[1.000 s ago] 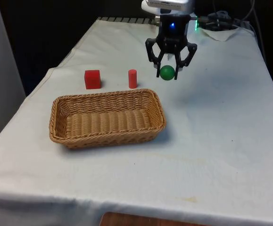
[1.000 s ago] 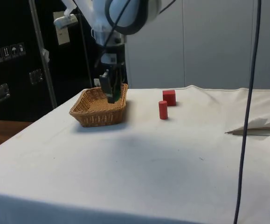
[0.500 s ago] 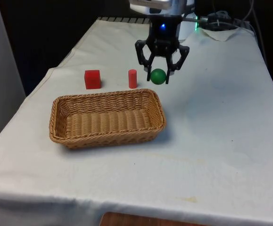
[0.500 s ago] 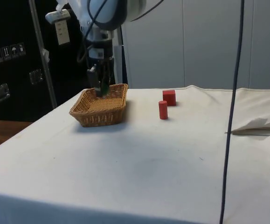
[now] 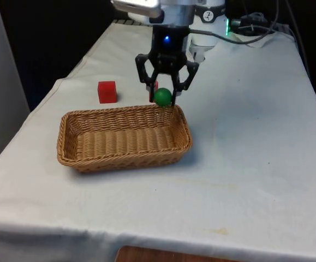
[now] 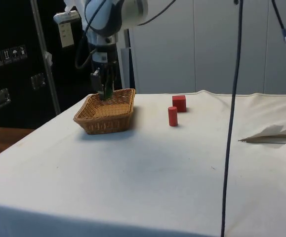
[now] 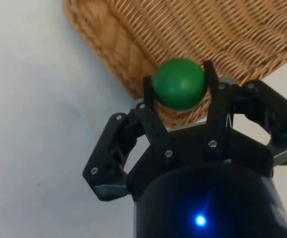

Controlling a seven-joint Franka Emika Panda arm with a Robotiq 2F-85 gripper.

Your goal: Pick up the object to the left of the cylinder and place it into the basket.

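My gripper (image 5: 164,101) is shut on a green ball (image 5: 163,96) and hangs just above the far corner of the woven basket (image 5: 125,158), at the front view's right end of it. The wrist view has the ball (image 7: 179,83) pinched between both fingers (image 7: 151,106), right over the basket's rim (image 7: 133,64). A red cylinder (image 6: 172,116) stands upright behind the basket; in the front view the gripper covers most of the cylinder (image 5: 155,85). A red cube (image 5: 107,91) sits to the front view's left of it. In the side view the gripper (image 6: 104,92) is at the basket's (image 6: 105,123) near end.
Cables and a crumpled bit of cloth (image 5: 256,30) lie at the table's far end, and a cable (image 6: 231,123) hangs down in the side view. The table's edge on the front view's left (image 5: 48,101) runs close to the cube. Bare cloth stretches on the front view's right of the basket.
The gripper has carried the green ball toward the front view's left and nearer the basket, from beside the cylinder to over the basket's far corner. Cube, cylinder and basket have stayed put.
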